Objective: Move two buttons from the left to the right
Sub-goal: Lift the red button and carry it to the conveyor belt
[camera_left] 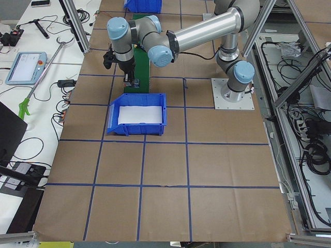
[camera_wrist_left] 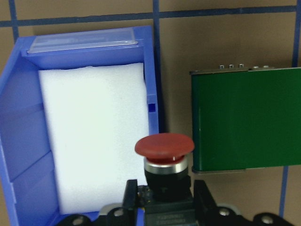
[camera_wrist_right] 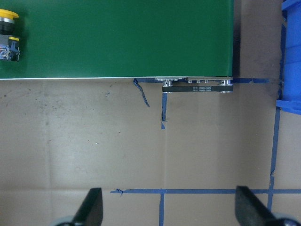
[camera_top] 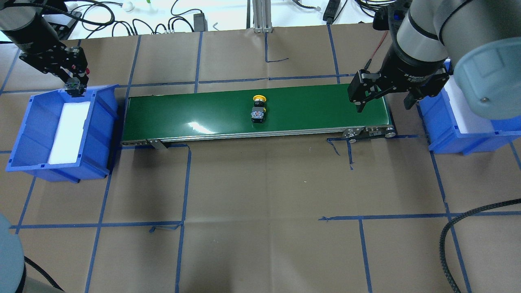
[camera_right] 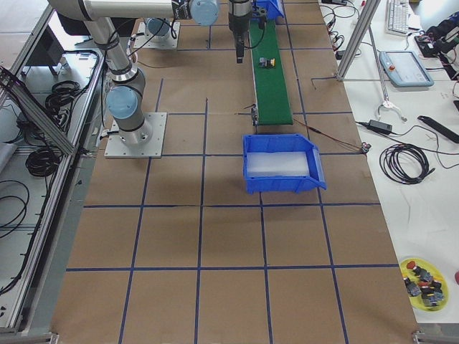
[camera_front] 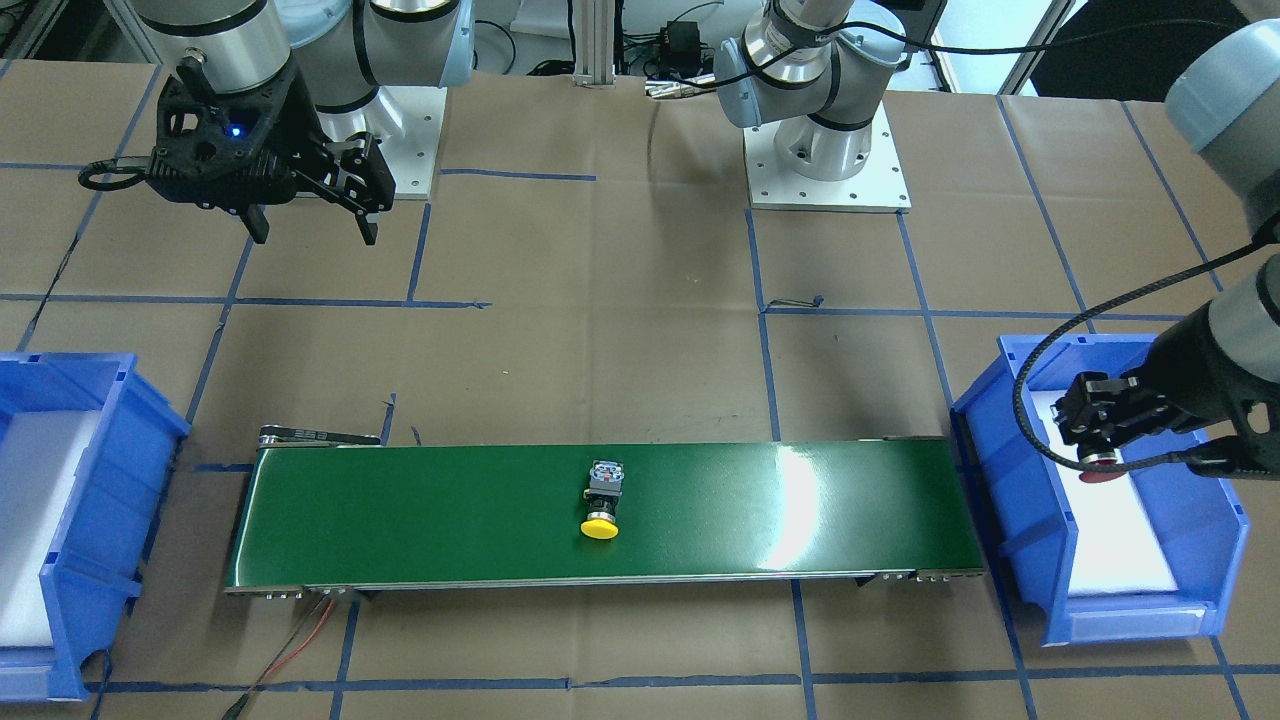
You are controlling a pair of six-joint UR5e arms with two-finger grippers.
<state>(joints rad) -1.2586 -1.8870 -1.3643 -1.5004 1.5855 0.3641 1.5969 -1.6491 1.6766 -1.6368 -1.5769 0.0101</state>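
The red-capped button (camera_wrist_left: pixel 164 147) is held on its side in my left gripper (camera_wrist_left: pixel 165 195), which is shut on its black body. The gripper (camera_top: pixel 75 88) hangs over the far edge of the left blue bin (camera_top: pixel 24 130), near the conveyor's left end; it also shows in the front view (camera_front: pixel 1098 452). The yellow-capped button (camera_top: pixel 258 108) lies on its side mid-belt on the green conveyor (camera_top: pixel 317 112), also in the front view (camera_front: pixel 602 500). My right gripper (camera_top: pixel 382 108) is open and empty above the table beside the conveyor's right end, its fingers (camera_wrist_right: pixel 94 207) spread wide.
The right blue bin (camera_top: pixel 443 134) stands past the belt's right end, lined with white foam like the left one. Brown paper with blue tape lines covers the table (camera_top: pixel 264 203). A black cable (camera_top: pixel 460 228) lies at the near right.
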